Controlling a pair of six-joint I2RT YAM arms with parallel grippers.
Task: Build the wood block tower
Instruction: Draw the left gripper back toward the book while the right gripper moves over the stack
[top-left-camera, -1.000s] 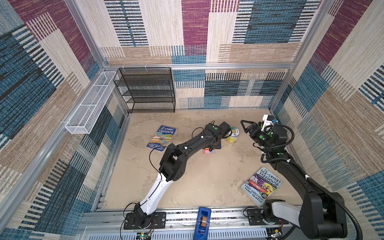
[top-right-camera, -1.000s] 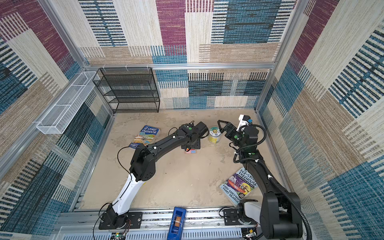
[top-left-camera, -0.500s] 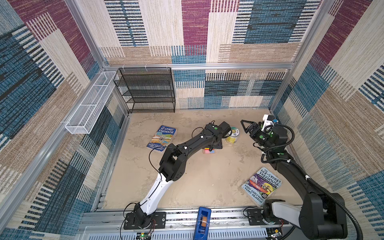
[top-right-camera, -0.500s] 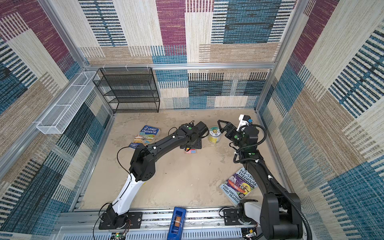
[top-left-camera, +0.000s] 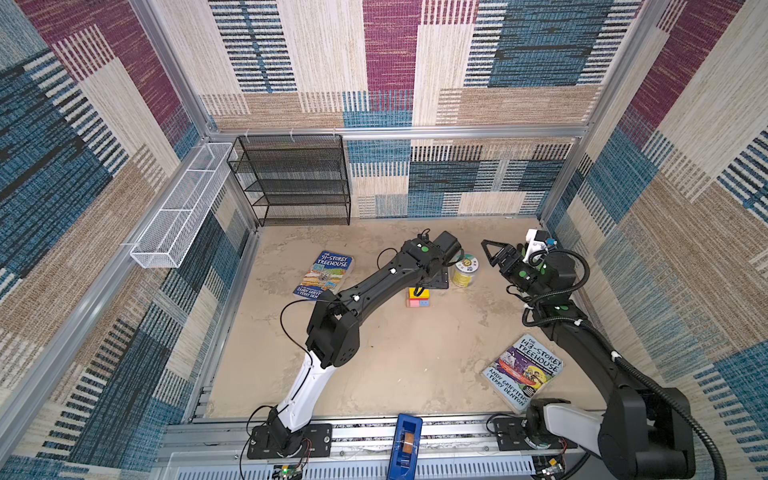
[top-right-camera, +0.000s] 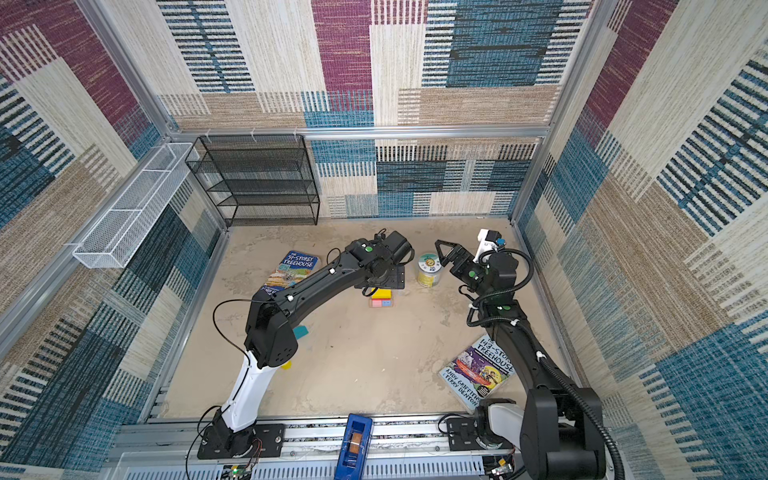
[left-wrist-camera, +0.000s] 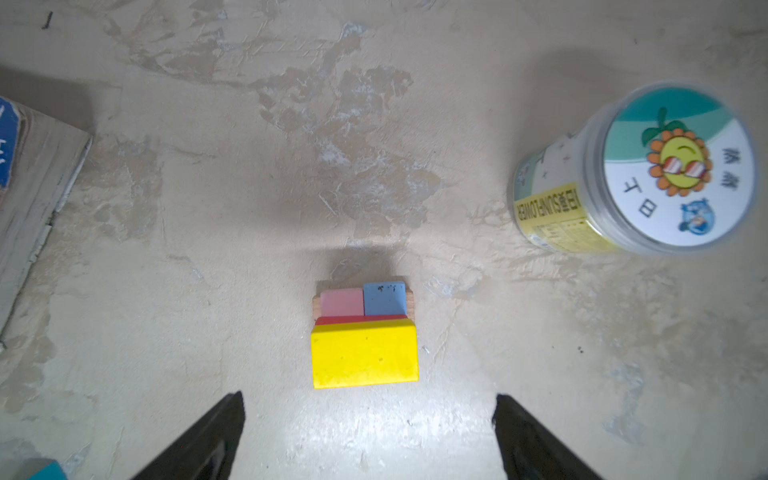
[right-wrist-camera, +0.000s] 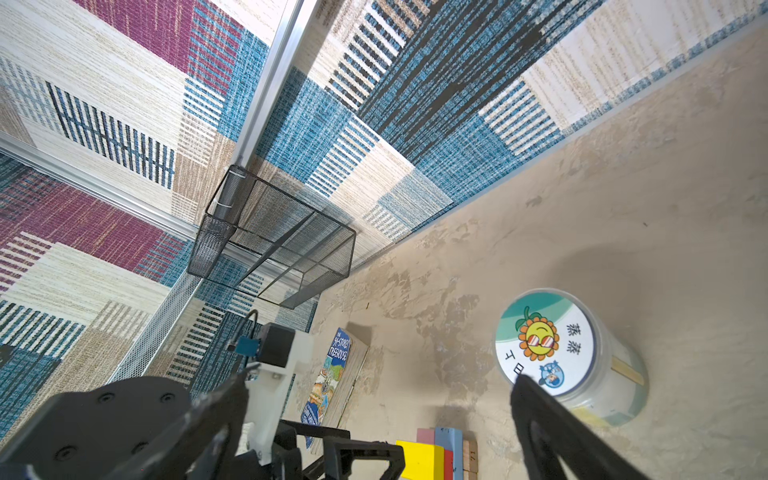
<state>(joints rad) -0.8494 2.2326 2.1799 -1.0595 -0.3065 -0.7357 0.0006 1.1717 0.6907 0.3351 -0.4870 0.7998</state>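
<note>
The tower (top-left-camera: 417, 297) stands mid-floor: plain wood slabs (left-wrist-camera: 316, 306) at the bottom, a pink block (left-wrist-camera: 341, 302) and a light blue block (left-wrist-camera: 384, 299) side by side on them, then a red block (left-wrist-camera: 357, 320) and a yellow block (left-wrist-camera: 364, 357) on top. My left gripper (left-wrist-camera: 369, 397) hangs open just above it, fingers apart and touching nothing. In a top view, a teal piece (top-right-camera: 301, 332) and a yellow cylinder (top-right-camera: 286, 365) lie beside the left arm. My right gripper (right-wrist-camera: 378, 382) stands open and empty, right of the jar.
A yellow jar (top-left-camera: 464, 270) with a printed lid stands just right of the tower. Two paperbacks (top-left-camera: 324, 274) (top-left-camera: 523, 372) lie on the floor. A black mesh rack (top-left-camera: 295, 178) is at the back wall, and a white wire basket (top-left-camera: 183, 208) hangs on the left wall.
My left gripper has opened wider over the stack, leaving the yellow block resting on it. The right arm has not moved.
</note>
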